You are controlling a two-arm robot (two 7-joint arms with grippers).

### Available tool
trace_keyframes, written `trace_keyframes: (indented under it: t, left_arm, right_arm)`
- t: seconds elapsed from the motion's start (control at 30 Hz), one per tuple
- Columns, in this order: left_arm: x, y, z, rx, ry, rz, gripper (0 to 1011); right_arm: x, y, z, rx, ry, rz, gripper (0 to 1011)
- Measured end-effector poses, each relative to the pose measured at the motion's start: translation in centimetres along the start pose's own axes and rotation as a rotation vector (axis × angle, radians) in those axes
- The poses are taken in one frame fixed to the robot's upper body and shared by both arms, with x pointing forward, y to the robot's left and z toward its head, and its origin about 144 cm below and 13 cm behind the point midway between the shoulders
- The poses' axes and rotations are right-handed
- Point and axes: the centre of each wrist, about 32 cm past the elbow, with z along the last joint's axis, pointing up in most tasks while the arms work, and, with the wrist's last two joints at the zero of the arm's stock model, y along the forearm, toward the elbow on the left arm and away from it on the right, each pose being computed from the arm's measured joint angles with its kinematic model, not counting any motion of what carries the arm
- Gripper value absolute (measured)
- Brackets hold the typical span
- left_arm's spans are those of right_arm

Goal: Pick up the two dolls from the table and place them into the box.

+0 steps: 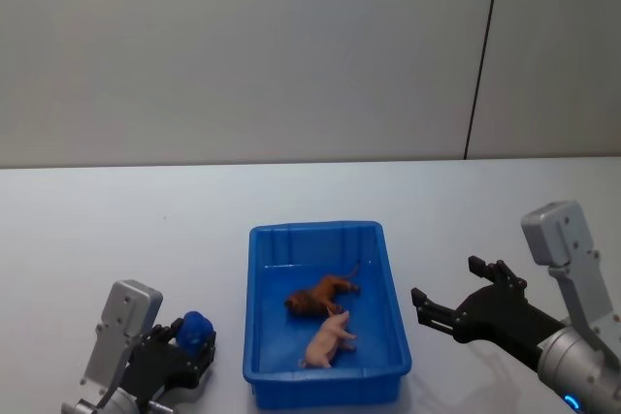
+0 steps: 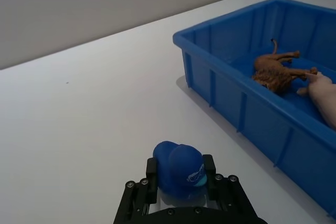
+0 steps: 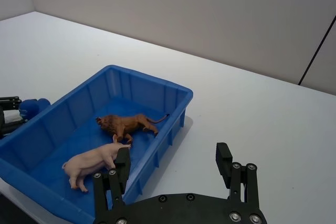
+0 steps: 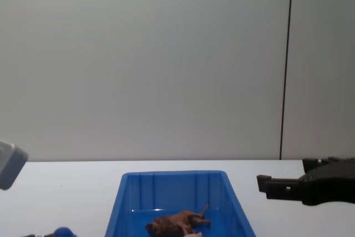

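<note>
A lion (image 1: 321, 296) and a pig (image 1: 330, 340) already lie in the box (image 1: 264, 336) at lower centre. The right gripper (image 1: 456, 298) hangs open and empty at lower right. The left gripper (image 1: 194, 346), lower left, clamps a blue toy (image 1: 194, 332), which still has to go into the box.

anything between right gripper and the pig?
Only the box's right wall; head view shows it between the open right gripper and the pig.

The white table (image 1: 116, 230) carries the blue box (image 1: 267, 370).
</note>
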Motion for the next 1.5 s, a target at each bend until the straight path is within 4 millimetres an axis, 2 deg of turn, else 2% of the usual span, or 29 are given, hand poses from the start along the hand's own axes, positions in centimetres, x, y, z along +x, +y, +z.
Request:
trace_keyframes:
  t: [0.3, 0.5, 0.7, 0.9, 1.0, 1.03, 1.07, 1.13, 1.17, 1.27, 1.5]
  left_arm:
    - [0.1, -0.1, 1.6, -0.067, -0.041, -0.003, 461]
    - [-0.2, -0.2, 3.5, -0.133, -0.088, -0.01, 419]
    - [-1.3, -0.5, 5.8, -0.209, -0.142, -0.025, 379]
    - [-2.5, -0.9, 7.2, -0.254, -0.168, -0.053, 344]
    - [-3.2, -1.1, 7.7, -0.274, -0.177, -0.073, 415]
    - [-3.4, -1.2, 7.9, -0.277, -0.178, -0.078, 477]
    - [-3.7, -1.3, 8.0, -0.284, -0.182, -0.088, 477]
    - [-4.1, -1.4, 8.2, -0.29, -0.183, -0.099, 539]
    - [-4.4, -1.4, 8.3, -0.294, -0.184, -0.107, 601]
    - [-4.8, -1.5, 8.5, -0.299, -0.185, -0.118, 659]
    - [-5.7, -1.8, 8.7, -0.326, -0.179, -0.145, 894]
  right_arm:
    - [0.0, 0.0, 0.0, 0.0, 0.0, 0.0, 1001]
    - [0.0, 0.0, 0.0, 0.0, 0.0, 0.0, 1001]
    - [0.0, 0.0, 0.0, 0.0, 0.0, 0.0, 1001]
    - [0.0, 0.0, 0.0, 0.0, 0.0, 0.0, 1001]
    - [0.0, 0.0, 0.0, 0.0, 0.0, 0.0, 1001]
    - [0.0, 0.0, 0.0, 0.0, 0.0, 0.0, 1001]
    - [0.0, 0.0, 0.0, 0.0, 0.0, 0.0, 1001]
    - [0.0, 0.0, 0.0, 0.0, 0.0, 0.0, 1001]
    - [0.0, 0.0, 0.0, 0.0, 0.0, 0.0, 1001]
    - [0.0, 0.0, 0.0, 0.0, 0.0, 0.0, 1001]
    - [0.0, 0.0, 0.0, 0.0, 0.0, 0.0, 1001]
